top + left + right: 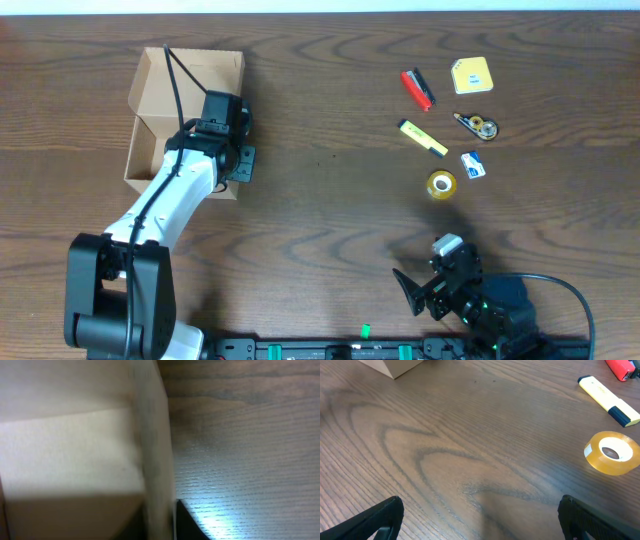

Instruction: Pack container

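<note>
Dark wood table [330, 220]. Tan cardboard box [160, 110], far left, flap raised, top open. Left gripper [238, 158]: jaws closed on the box's right wall. Right gripper [480, 505]: jaws wide apart, empty, low over the table near its front edge. Far right, well apart from the box: yellow notepad [471, 75], yellow highlighter [424, 138], tape roll [441, 184].

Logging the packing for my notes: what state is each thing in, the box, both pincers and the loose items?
container: flap open
left pincer: shut on the container's wall
right pincer: open, empty
tape roll: lying flat, not packed
highlighter: lying loose, not packed
</note>
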You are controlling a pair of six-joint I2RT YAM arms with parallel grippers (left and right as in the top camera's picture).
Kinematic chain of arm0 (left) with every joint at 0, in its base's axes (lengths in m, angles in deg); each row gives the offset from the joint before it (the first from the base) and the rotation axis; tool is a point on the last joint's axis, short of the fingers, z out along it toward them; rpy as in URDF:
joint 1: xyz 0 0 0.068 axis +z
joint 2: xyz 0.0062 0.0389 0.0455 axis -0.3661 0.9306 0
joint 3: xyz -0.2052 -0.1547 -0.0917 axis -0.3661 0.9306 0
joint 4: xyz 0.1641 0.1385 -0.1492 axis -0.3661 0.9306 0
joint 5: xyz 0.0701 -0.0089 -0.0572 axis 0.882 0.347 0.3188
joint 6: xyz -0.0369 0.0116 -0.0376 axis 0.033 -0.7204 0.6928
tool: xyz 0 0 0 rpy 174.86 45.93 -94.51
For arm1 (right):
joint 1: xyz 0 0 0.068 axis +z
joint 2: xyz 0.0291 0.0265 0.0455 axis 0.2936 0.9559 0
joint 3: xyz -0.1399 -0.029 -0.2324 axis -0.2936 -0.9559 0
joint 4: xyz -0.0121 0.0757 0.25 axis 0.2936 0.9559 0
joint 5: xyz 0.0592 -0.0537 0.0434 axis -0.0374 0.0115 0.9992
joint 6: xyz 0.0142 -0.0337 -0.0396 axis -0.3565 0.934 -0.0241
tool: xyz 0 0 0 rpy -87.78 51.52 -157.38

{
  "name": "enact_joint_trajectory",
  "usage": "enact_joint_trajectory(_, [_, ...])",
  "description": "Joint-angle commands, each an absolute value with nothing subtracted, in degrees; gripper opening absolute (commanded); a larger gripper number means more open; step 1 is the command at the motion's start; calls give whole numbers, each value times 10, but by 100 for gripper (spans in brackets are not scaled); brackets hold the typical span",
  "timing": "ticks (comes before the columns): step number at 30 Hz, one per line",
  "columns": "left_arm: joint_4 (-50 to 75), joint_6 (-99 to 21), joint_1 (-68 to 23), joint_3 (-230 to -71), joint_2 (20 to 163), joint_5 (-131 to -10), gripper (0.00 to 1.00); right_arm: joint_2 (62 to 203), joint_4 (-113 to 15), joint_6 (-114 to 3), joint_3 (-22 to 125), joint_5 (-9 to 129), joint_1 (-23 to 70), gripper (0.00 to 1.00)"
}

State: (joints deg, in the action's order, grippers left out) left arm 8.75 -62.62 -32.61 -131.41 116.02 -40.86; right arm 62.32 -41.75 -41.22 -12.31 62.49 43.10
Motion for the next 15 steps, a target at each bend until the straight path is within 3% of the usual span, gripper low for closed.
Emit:
enact_joint_trajectory(1, [87,-598,-333,-1341,1160,-399,6,620,-415,-406,-129,623,436,99])
enact_joint_trajectory(7, [86,-541,-387,-1366,1160,-405,6,620,-415,-406,-129,623,436,99])
enact_joint_trajectory(15, [83,-375,-514,-1430,1160,-405,6,620,-415,-406,-129,623,436,99])
